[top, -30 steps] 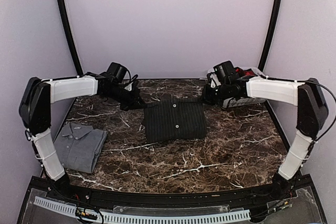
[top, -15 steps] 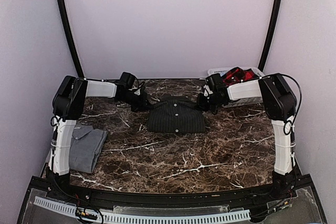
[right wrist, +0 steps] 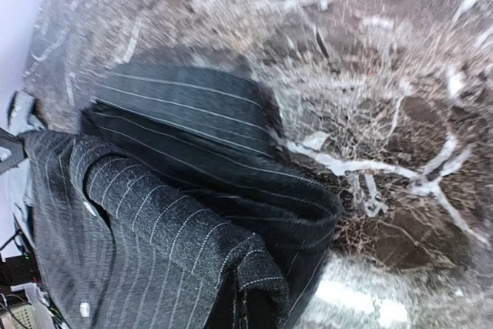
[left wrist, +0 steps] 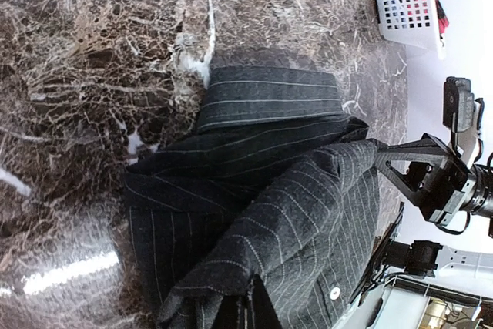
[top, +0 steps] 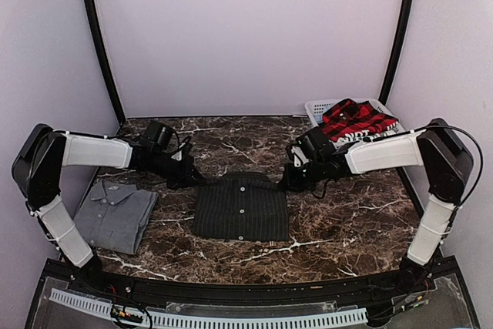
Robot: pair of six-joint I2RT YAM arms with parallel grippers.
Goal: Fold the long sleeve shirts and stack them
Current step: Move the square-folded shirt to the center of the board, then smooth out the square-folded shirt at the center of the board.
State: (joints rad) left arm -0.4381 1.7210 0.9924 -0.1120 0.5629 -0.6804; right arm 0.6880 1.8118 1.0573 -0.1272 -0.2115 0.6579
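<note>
Both arms are reaching in toward the middle of the desk [top: 347, 221], and the black pinstriped shirt [top: 240, 209] lies between them, a dark block with its row of pale buttons running down the centre. The left end effector [top: 199, 180] sits at the shirt's far-left corner and the right end effector [top: 283, 182] at the far-right corner, level with each other across the collar edge. Down on the left wrist camera, the fingers are pressed together on a bunched ridge of striped cloth [left wrist: 269, 190] at the bottom of the view, with the collar spread flat on the marble beyond it and the other arm's end effector [left wrist: 424, 175] visible across the fabric. The right wrist camera gives the mirror of that: jaws closed, pinching a thick fold of pinstripe [right wrist: 177, 213], the layers rolled over one another and the collar lying flat behind. The near part of the shirt rests on the desk. Over at the near-left, the grey shirt [top: 115, 213] lies folded, collar toward the back, just beside the left arm and well apart from the black one. In the far-right corner, the red-and-black plaid shirt [top: 356, 119] is heaped in the white slatted basket [top: 316, 105].
</note>
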